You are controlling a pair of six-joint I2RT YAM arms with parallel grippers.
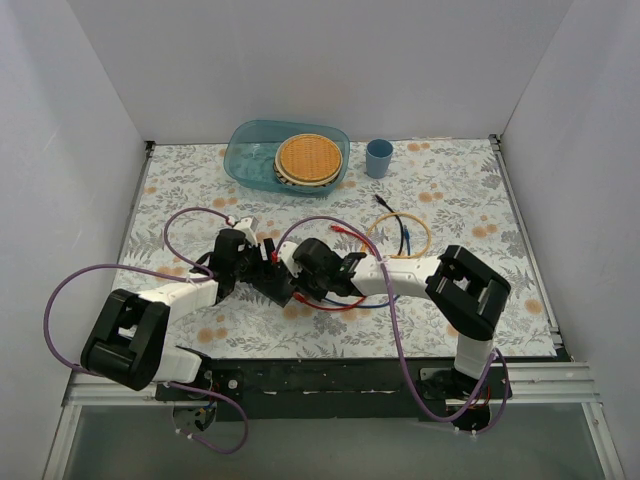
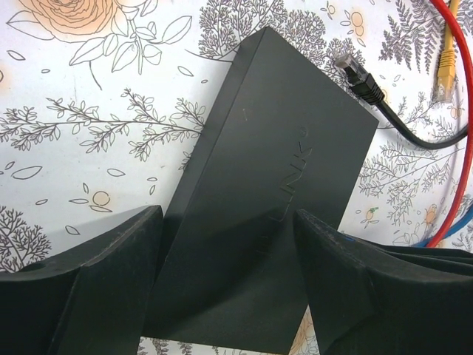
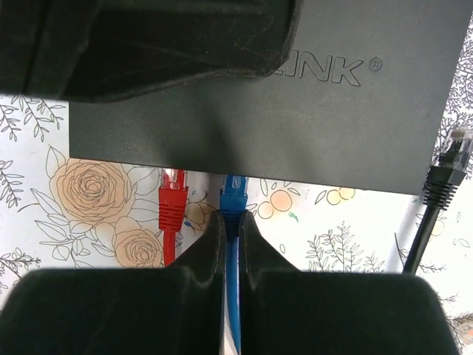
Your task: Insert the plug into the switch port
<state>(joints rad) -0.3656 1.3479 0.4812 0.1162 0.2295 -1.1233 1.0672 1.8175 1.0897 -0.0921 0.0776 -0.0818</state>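
Note:
The switch (image 2: 273, 163) is a flat matte-black box lying on the flowered cloth, between both grippers in the top view (image 1: 276, 286). My left gripper (image 2: 228, 222) is part open over it, with one finger above its top face. My right gripper (image 3: 230, 218) is shut on the blue plug (image 3: 234, 194). The plug's clear tip meets the switch's near long edge (image 3: 332, 140). I cannot tell how deep it sits. A red plug (image 3: 172, 203) lies just left of it, its tip at the same edge.
A loose black plug (image 2: 358, 78) lies by the switch's corner, with a yellow plug (image 2: 446, 66) and a red cable (image 2: 462, 111) nearby. At the back stand a blue basin (image 1: 240, 150) holding a wicker plate (image 1: 308, 158) and a blue cup (image 1: 379, 157). A yellow cable coil (image 1: 400, 235) lies to the right.

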